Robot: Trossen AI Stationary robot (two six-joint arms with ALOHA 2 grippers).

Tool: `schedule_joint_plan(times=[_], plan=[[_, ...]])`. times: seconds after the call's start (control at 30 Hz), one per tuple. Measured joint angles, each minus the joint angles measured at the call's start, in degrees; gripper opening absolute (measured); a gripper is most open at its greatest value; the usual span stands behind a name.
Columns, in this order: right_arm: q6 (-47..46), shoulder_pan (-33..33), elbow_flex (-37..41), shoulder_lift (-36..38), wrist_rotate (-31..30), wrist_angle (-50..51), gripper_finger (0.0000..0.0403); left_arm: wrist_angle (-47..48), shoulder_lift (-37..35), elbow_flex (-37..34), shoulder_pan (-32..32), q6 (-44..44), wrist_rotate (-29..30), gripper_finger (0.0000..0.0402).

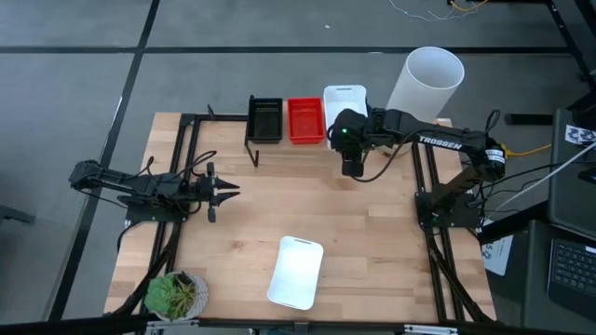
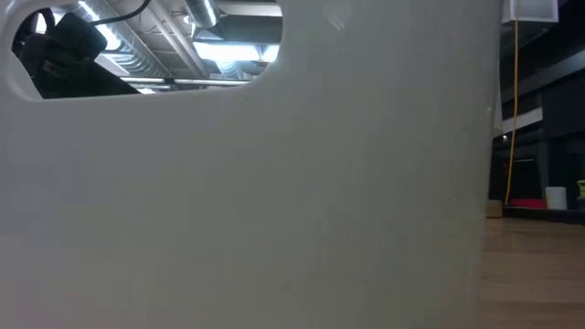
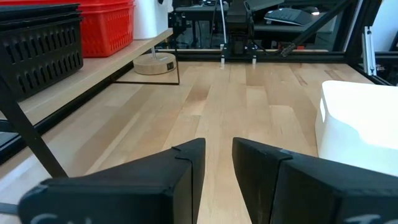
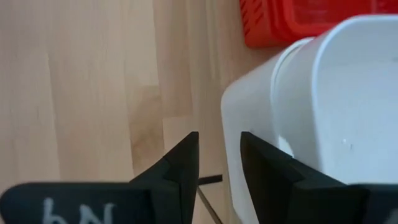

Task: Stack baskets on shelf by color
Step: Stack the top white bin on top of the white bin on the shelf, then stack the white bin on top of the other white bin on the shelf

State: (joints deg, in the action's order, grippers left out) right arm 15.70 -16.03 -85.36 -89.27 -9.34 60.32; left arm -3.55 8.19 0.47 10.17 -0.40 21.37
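On the shelf (image 3: 112, 65) at the table's far edge, a black basket (image 1: 265, 119), a red basket (image 1: 304, 120) and a white basket (image 1: 345, 99) stand side by side. Another white basket (image 1: 296, 272) lies on the table near the front edge; its wall fills the low view (image 2: 247, 201). My right gripper (image 1: 352, 170) points down at the table just in front of the shelf's white basket (image 4: 311, 112), its fingers a narrow gap apart and empty. My left gripper (image 1: 231, 191) waits at the table's left, open and empty.
A tall white cylinder (image 1: 424, 82) stands at the far right corner, beside the shelf. A small potted plant (image 1: 172, 293) sits at the near left corner. Bare tabletop (image 1: 307, 205) lies between the two grippers. The shelf's thin black legs (image 1: 251, 154) stand on the table.
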Motion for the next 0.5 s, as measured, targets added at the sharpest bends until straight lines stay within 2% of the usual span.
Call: schedule_joint_plan(times=[0.23, 0.5], plan=[[0.00, 0.00, 0.00, -0.07, -0.02, -3.31, 0.0122, -0.01, 0.00, 0.00, -0.01, -0.01, 0.00, 0.0075], [-1.97, 0.91, 0.00, 0.72, 0.65, -2.45, 0.0122, -0.01, 0.00, 0.00, -0.02, 0.00, 0.00, 0.0075]])
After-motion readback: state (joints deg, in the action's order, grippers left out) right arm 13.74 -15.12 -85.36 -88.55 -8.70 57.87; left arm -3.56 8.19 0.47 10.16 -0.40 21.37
